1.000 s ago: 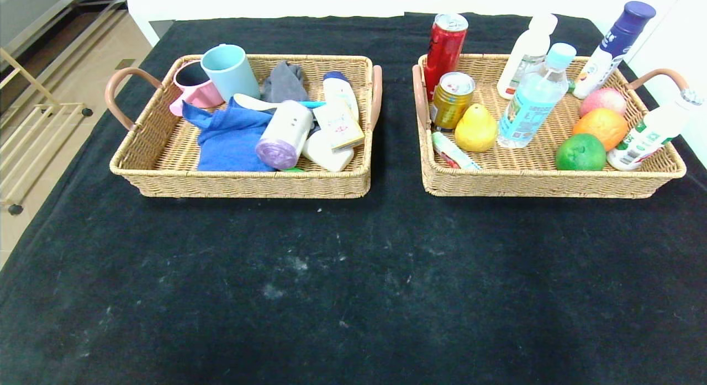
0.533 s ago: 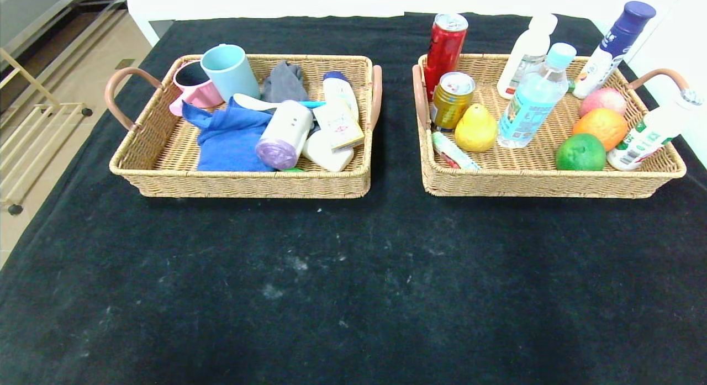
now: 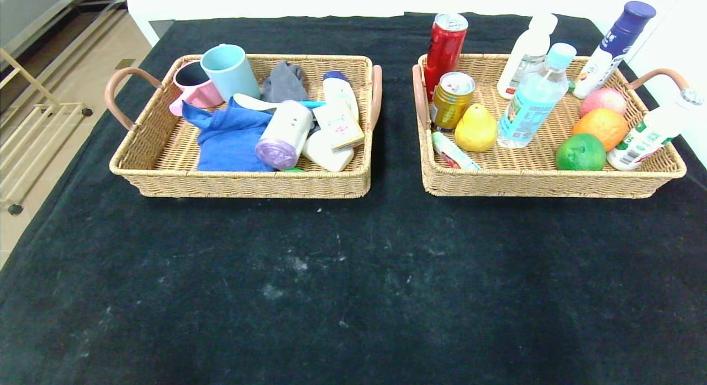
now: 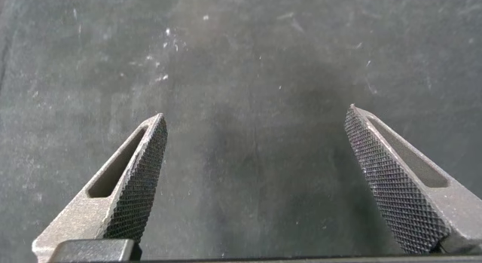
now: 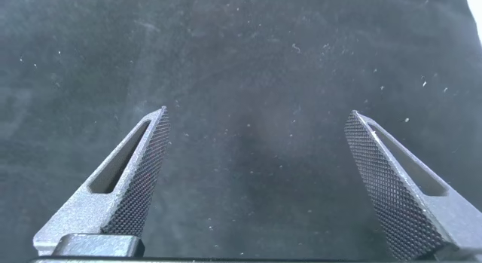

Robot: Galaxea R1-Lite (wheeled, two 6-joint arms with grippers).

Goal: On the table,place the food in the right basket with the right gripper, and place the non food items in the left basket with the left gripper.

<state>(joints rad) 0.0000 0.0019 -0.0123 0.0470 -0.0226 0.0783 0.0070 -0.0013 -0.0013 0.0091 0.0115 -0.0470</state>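
The right basket [image 3: 552, 183] holds the food: a tall red can, a yellow pear [image 3: 475, 129], a clear bottle with a pale blue cap [image 3: 534, 98] and an orange [image 3: 600, 126]. In the left basket [image 3: 243, 183] lie the non food items: a purple-topped roll [image 3: 284, 135] and a small card box [image 3: 338, 124]. Neither arm shows in the head view. My left gripper [image 4: 256, 123] stands open over bare black cloth. My right gripper [image 5: 256, 120] is open too, with only cloth between its fingers.
The black-draped table [image 3: 353, 285] stretches in front of both baskets. Mugs [image 3: 229, 70], a blue cloth [image 3: 229, 136] and a white bottle [image 3: 338, 89] share the left basket. Cans [image 3: 450, 100], a green fruit [image 3: 580, 152] and tall bottles [image 3: 613, 48] stand in the right one.
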